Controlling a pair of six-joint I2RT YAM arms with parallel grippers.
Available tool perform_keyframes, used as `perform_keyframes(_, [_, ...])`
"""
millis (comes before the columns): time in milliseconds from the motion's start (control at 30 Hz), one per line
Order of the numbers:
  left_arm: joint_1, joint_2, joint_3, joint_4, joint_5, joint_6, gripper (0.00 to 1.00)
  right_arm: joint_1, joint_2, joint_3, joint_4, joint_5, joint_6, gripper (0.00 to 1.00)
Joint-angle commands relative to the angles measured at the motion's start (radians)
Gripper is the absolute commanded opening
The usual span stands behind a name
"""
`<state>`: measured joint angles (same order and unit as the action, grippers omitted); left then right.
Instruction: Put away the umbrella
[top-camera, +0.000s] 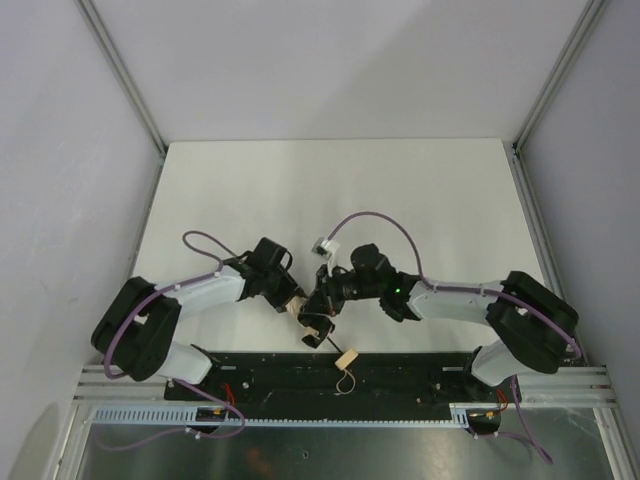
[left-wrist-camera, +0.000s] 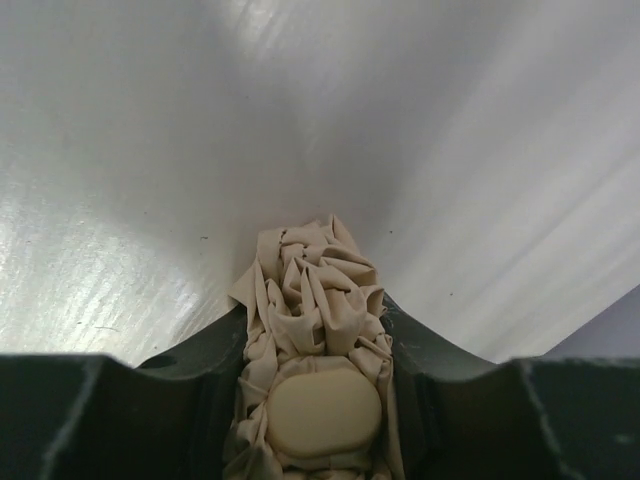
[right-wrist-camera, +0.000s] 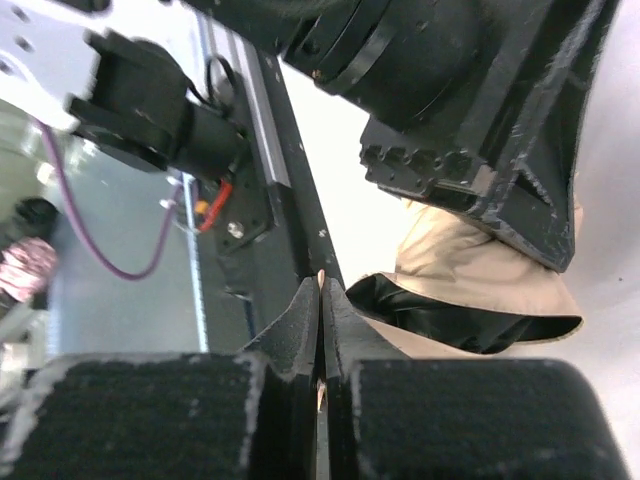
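Lower centre of the top view: the left hand (top-camera: 287, 292) is clamping the umbrella (left-wrist-camera: 315, 300) by its crumpled fabric, jaws part-way apart, with the handle (top-camera: 347, 357) overhanging the base rail (top-camera: 430, 372). The right hand (right-wrist-camera: 320, 300) is sitting pinched fully together; whether it is gripping anything is unclear. Collapsing the shaft (top-camera: 330, 345) likely needs a straight, steady push, and the crowded hands and rail are leaving little room.

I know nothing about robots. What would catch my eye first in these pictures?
The left pincer clamps a crumpled wad of beige fabric, the umbrella. Seen from above, both arms meet at the near edge of the white table, with the right pincer shut tight. The umbrella's pale wooden handle pokes out toward the bases.
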<state>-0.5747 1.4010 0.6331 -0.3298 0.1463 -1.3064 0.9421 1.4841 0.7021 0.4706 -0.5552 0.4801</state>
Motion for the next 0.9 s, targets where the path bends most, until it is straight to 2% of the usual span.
perform_keyframes(0, [-0.014,0.041,0.063,-0.02,-0.096,0.069,0.0,0.096,0.068,0.094,-0.012,0.096,-0.234,0.0])
perform_keyframes(200, [-0.018,0.132,0.115,-0.043,-0.118,0.17,0.0,0.182,0.157,0.154,-0.068,0.2,-0.379,0.0])
perform_keyframes(333, [-0.006,0.162,0.125,-0.06,-0.106,0.214,0.0,0.222,0.201,0.16,-0.031,0.271,-0.418,0.0])
perform_keyframes(533, [0.035,0.158,0.133,-0.086,-0.069,0.311,0.0,0.325,0.243,0.207,-0.056,0.602,-0.475,0.0])
perform_keyframes(633, [0.035,0.171,0.129,-0.09,0.004,0.322,0.0,0.337,0.246,0.209,-0.057,0.742,-0.477,0.0])
perform_keyframes(733, [0.031,0.202,0.119,-0.092,0.086,0.298,0.0,0.345,0.266,0.227,-0.028,0.794,-0.505,0.0])
perform_keyframes(867, [0.032,0.196,0.095,-0.096,0.116,0.266,0.0,0.365,0.334,0.267,-0.032,0.84,-0.544,0.0])
